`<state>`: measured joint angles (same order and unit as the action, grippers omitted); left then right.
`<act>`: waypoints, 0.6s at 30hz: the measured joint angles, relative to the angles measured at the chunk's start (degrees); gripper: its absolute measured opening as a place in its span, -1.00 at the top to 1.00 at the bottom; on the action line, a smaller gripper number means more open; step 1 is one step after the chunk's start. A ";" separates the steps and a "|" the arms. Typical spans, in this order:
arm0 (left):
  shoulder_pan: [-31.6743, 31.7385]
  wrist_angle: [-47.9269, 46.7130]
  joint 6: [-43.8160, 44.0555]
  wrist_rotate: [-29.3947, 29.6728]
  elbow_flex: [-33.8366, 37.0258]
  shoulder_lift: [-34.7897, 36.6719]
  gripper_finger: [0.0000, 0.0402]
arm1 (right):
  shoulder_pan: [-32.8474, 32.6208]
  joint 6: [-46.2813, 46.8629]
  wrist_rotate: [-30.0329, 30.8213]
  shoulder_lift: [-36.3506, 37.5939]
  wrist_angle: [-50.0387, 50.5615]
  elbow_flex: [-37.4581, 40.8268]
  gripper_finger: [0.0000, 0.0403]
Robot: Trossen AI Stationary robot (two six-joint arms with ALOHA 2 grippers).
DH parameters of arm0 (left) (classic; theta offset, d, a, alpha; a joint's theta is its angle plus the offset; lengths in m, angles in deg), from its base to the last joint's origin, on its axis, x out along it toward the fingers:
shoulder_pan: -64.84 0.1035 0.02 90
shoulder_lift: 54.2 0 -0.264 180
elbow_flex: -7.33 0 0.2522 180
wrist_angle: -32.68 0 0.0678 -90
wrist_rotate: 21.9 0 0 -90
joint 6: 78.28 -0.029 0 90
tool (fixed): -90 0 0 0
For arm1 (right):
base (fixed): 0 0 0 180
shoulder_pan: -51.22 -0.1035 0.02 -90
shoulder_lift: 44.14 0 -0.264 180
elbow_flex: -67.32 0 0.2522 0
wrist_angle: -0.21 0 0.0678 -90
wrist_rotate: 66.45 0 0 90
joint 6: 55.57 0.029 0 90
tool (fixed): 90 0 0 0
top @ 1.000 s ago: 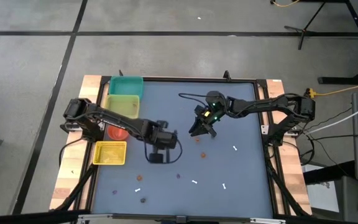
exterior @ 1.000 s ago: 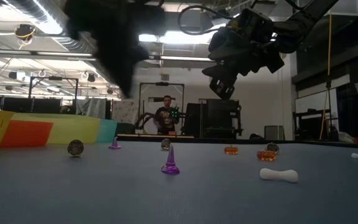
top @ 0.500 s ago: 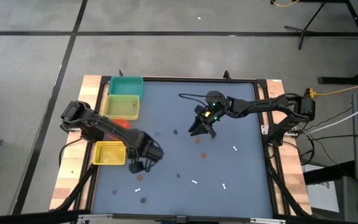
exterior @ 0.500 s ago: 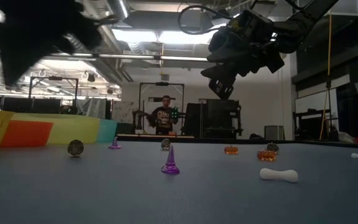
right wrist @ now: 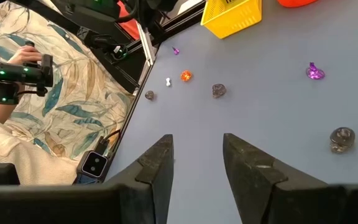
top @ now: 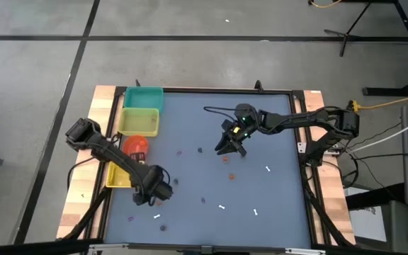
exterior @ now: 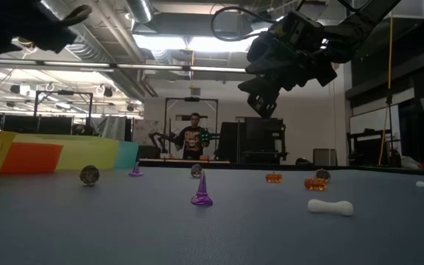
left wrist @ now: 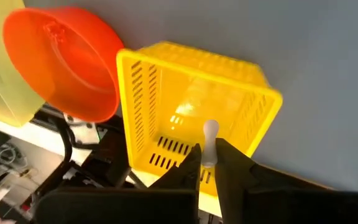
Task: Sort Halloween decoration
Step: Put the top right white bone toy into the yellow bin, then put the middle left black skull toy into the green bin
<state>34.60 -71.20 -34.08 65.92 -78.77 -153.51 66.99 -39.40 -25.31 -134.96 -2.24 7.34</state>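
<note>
The blue-grey table [top: 275,205] carried teal [top: 143,98], pale yellow [top: 139,121], red [top: 134,146] and yellow bins [top: 117,177]. Scattered trinkets [top: 226,159] lay across it.

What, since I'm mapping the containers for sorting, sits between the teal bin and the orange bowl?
A pale yellow-green bin sits between the teal bin and the orange bowl. The high view shows it.

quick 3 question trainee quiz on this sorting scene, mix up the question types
1. True or false: the left pincer holds a white bone stick.
2. Which bin lies straight ahead of that pincer? A) yellow basket B) teal bin C) red bowl
3. Fill in: the right pincer hangs over the table, open and ____.

Key: 1 true; 2 A; 3 empty
</note>
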 joint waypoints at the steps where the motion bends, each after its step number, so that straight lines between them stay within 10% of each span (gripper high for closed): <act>1: -0.54 0.12 0.70 0.08 0.35 0.00 0.89 | 0.00 0.00 0.00 0.00 0.05 0.00 0.31; 18: -2.54 0.10 9.78 2.46 3.59 0.00 0.51 | 0.00 -0.05 0.42 0.00 0.10 0.00 0.31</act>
<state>32.06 -71.10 -24.30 68.38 -75.18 -153.51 66.99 -39.45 -24.89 -134.96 -2.14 7.34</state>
